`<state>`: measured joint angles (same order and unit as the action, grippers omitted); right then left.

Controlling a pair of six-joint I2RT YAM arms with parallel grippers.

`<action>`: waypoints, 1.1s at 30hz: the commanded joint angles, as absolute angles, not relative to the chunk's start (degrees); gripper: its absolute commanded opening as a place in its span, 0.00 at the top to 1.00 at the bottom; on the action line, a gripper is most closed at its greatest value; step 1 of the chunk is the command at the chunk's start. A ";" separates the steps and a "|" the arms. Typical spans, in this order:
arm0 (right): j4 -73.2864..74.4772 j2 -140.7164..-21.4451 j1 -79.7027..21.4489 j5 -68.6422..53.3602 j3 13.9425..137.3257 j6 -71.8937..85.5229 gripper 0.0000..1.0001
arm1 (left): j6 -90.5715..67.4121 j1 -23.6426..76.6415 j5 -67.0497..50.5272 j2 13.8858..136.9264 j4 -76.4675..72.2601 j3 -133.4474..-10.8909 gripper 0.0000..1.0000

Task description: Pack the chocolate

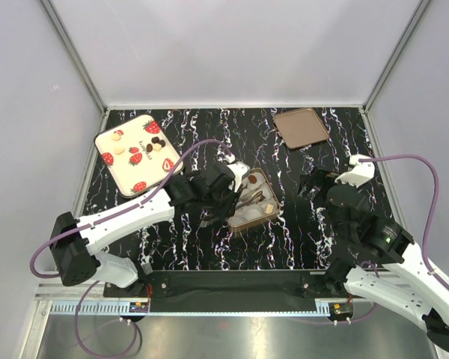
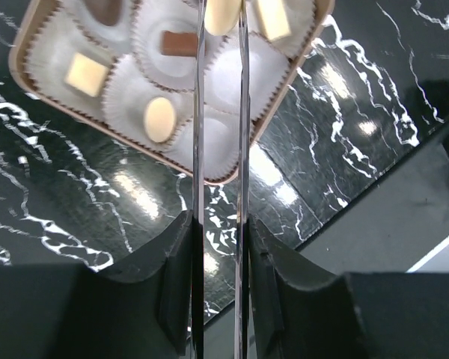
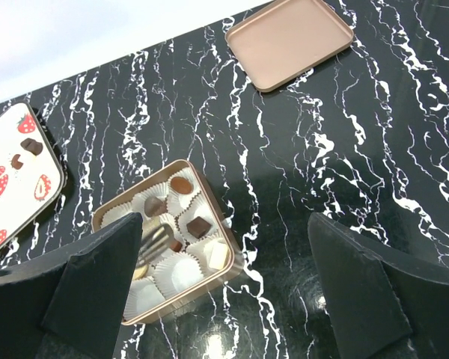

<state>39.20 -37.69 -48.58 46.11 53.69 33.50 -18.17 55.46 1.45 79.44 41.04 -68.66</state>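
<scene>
**Item count: one marbled table (image 1: 209,254) with two arms.**
One left arm (image 1: 127,217) and one right arm (image 1: 393,243); one open box (image 3: 187,296); one separate lid (image 1: 301,127); one strawberry-print tray (image 1: 127,176). The left wrist view, which crops the box, shows six chocolates (image 2: 159,118) inside: four cream, two brown. Those on the tray, dark and cream, are too small to count surely.

The tin (image 1: 269,215) is sitting mid-way across the table (image 1: 209,254), with chocolates (image 3: 198,224) lying in its paper cups (image 2: 277,67). The tray (image 1: 123,168) is lying behind and to its left, more chocolates (image 1: 156,143) resting on it. The lid (image 1: 301,127) is lying at the far right. The left gripper (image 1: 247,199) is hanging over the tin, the right gripper (image 1: 312,185) just to its right
</scene>
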 commanded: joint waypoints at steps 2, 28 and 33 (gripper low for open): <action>39.55 -37.35 -48.16 49.13 55.63 34.63 0.00 | -17.14 57.39 0.35 76.20 34.98 -66.37 0.73; 37.27 -39.20 -48.08 48.16 55.55 34.37 0.01 | -18.46 58.62 1.41 74.36 38.05 -63.98 0.71; 37.35 -39.11 -48.16 48.08 55.46 34.63 0.00 | -18.11 58.80 1.14 74.88 39.20 -64.07 0.71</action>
<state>39.68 -39.07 -48.58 46.48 53.69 33.78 -18.02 58.37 1.26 76.14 39.97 -64.07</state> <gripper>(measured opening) 0.994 0.340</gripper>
